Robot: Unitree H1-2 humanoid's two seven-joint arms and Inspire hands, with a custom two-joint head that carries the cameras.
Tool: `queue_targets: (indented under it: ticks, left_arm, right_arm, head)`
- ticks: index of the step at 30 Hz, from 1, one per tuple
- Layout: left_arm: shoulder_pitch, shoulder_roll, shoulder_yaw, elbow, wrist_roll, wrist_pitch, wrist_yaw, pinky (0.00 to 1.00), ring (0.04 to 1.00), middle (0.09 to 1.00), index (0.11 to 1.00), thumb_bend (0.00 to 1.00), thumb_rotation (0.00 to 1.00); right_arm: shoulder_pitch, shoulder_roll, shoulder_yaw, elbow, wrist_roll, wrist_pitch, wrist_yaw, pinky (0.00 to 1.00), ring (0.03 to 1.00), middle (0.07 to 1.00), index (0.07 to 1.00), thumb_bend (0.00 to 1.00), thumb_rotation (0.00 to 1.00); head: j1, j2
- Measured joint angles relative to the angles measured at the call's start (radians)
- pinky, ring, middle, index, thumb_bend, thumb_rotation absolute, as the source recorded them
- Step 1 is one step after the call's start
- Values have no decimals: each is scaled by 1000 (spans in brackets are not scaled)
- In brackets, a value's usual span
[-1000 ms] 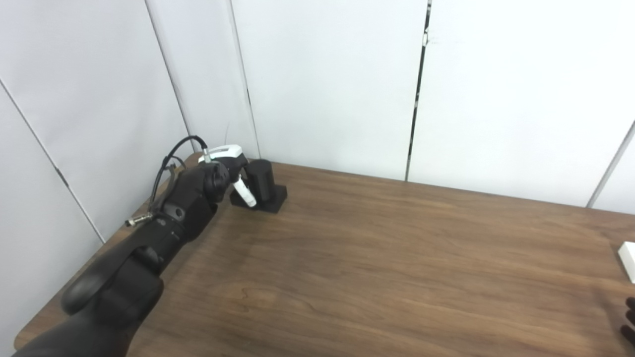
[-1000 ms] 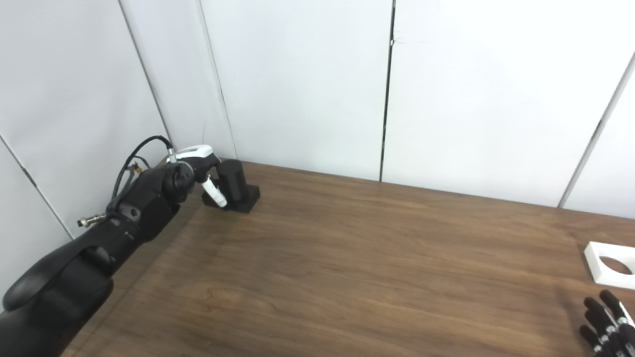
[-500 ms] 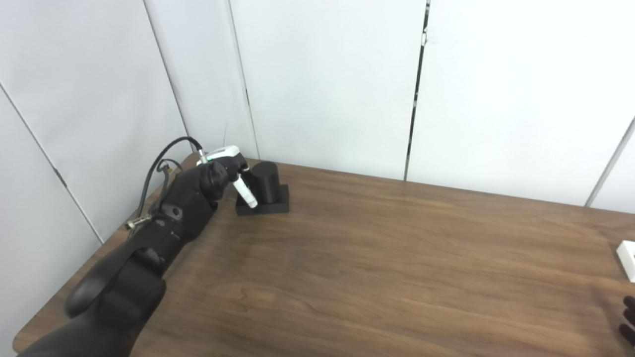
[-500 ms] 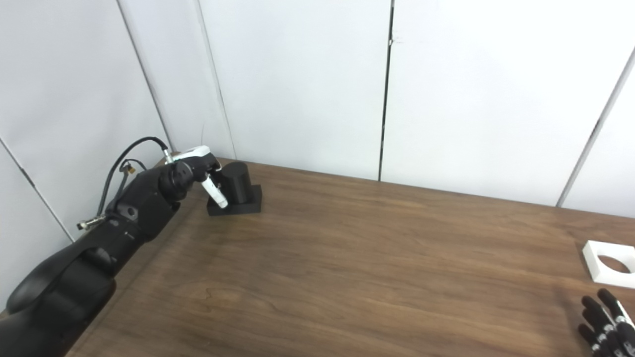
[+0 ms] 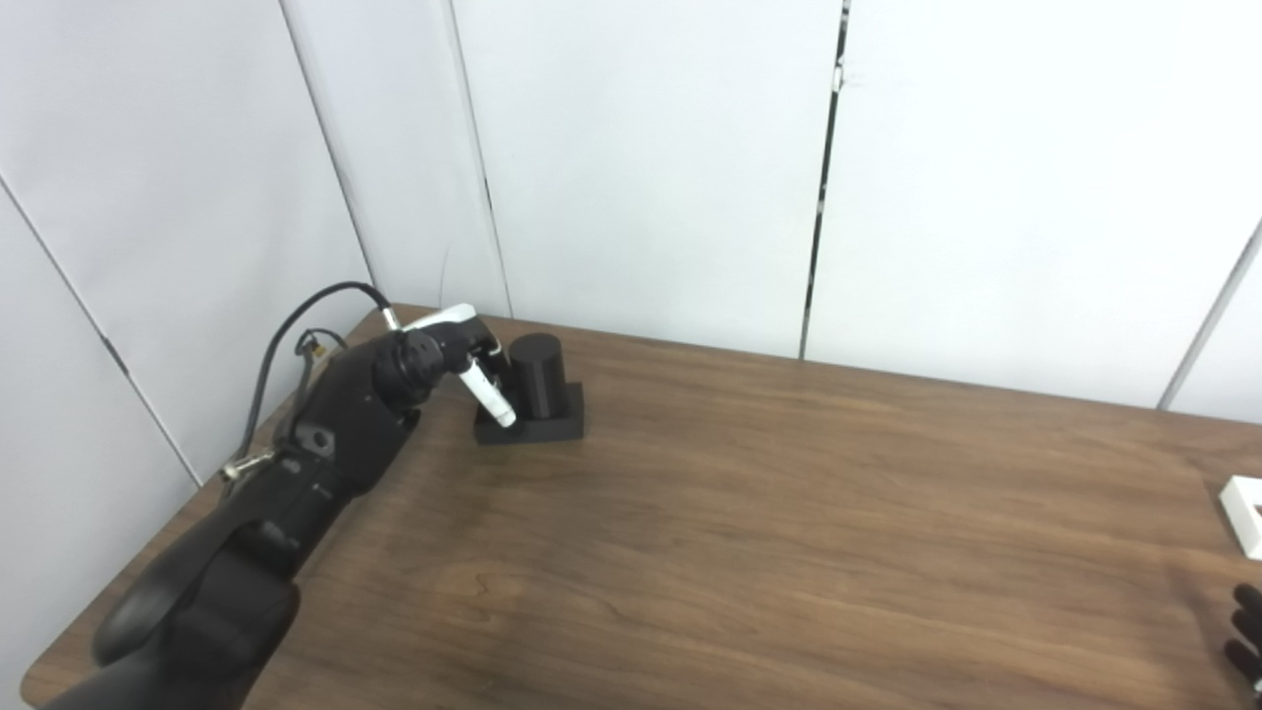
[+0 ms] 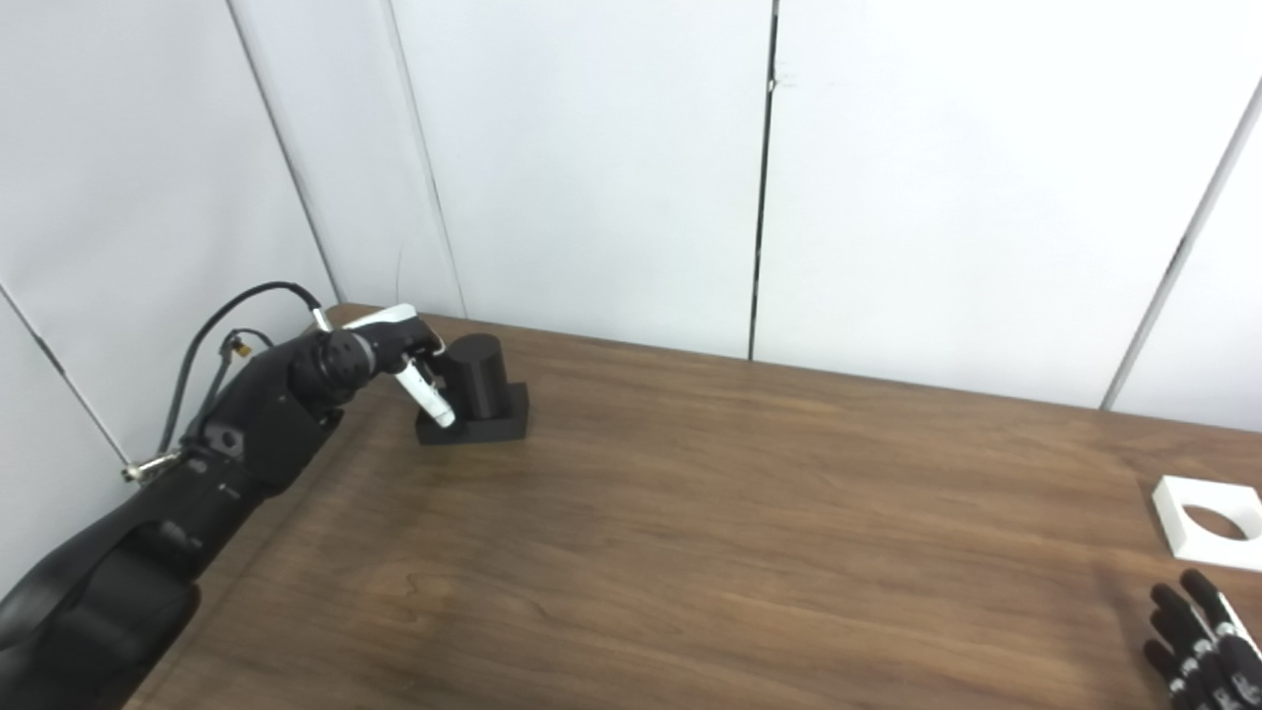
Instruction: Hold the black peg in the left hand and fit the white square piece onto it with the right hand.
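Note:
The black peg (image 5: 533, 373), a short cylinder on a square base, stands on the table's far left corner. My left hand (image 5: 449, 347) is pressed against its left side, and a white-tipped finger (image 6: 427, 394) slants down in front of the base. The rest of that hand's fingers are hidden behind it, so its grip cannot be made out. The white square piece (image 6: 1209, 509), with a round hole, lies flat near the right edge. Just in front of it my right hand (image 6: 1201, 646) shows only its dark fingers, spread apart and holding nothing.
The brown wooden table (image 5: 749, 532) runs up to white wall panels (image 5: 651, 168) at the back and on the left. The peg sits close to the back-left corner. A black cable (image 5: 296, 330) loops off the left wrist.
The peg has turned, with its base now squarer to the view, and slid a little right with the left hand against it. The camera has shifted slightly. The right hand has stayed in place.

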Motion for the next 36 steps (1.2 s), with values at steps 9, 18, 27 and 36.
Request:
queue_targets:
  ticks: [9,18,27,36]
  left_arm:
    - [33,4,25,-46,17,10,-9,931,893,828,485,522,52]
    - [49,4,34,-101,60,14,-89,977,929,863,489,524,63]
    - [42,-3,30,-100,109,13,-124,965,910,855,492,523,62]
    - [39,-17,23,-99,151,13,-120,893,862,814,489,521,53]
  right_arm:
    - [-6,16,4,-1,-2,4,-20,1000,1000,958,1000,657,1000]
    - [-6,18,4,-5,-1,13,-28,1000,1000,965,1000,680,997]
    - [-9,17,4,-7,-1,22,-32,1000,1000,964,1000,685,999]
    - [-11,12,2,-8,-1,27,-31,1000,1000,962,1000,679,999]
  head:
    - [-8,0]
    - [-8,2]
    - [-3,6]
    - [-6,12]
